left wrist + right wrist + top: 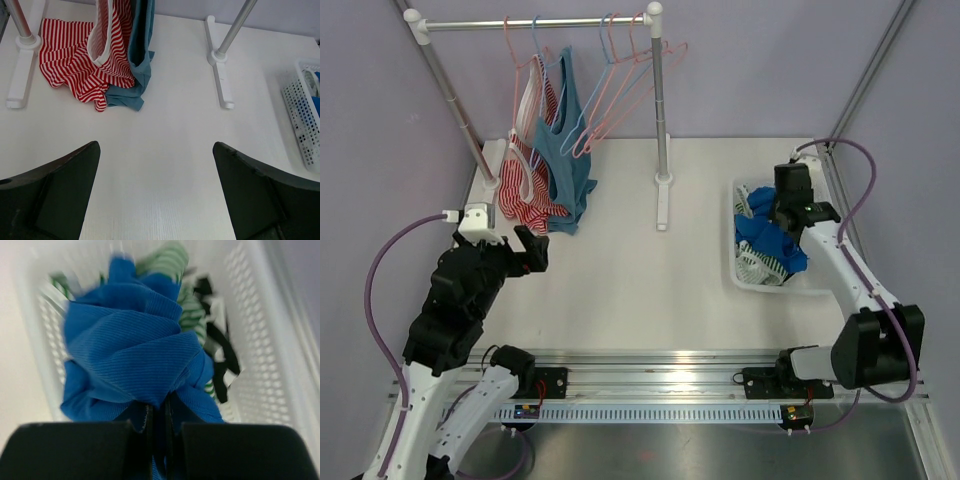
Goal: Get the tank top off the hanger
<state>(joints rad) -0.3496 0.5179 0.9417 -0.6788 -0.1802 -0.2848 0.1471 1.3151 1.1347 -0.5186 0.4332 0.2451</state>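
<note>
wide-spread and holding nothing, the left claw [155, 146] hangs high over the bare counter [165, 195] near its left edge, facing the rack. at the right edge, the right claw [157, 412] is clenched on a bunched blue garment [130, 350], held just over the white basket [282, 340], where green-striped cloth [170, 260] lies.

the tops on the rack hang toward the back left corner. a teal tank top [141, 55] and a red-striped tank top [75, 60] touch each other, both on loaded hangers [542, 72] from the rail [535, 22]. their hems slump onto the counter.

to my eye both are light, limp knit that will stretch and drag rather than slide off cleanly. the narrow straps look likely to snag on the hanger's shoulders. a pinch on the lower body gives plenty of cloth, but i'd guess the strap beside the hanger shoulder is where it has to be worked free.

the two tops overlap, so one bite could easily catch both. the left rack foot [19, 75] lies just beside the red pile. empty hangers [620, 85] dangle near the teal one, and a tug might swing them. the right post [232, 30] stands well apart.
</note>
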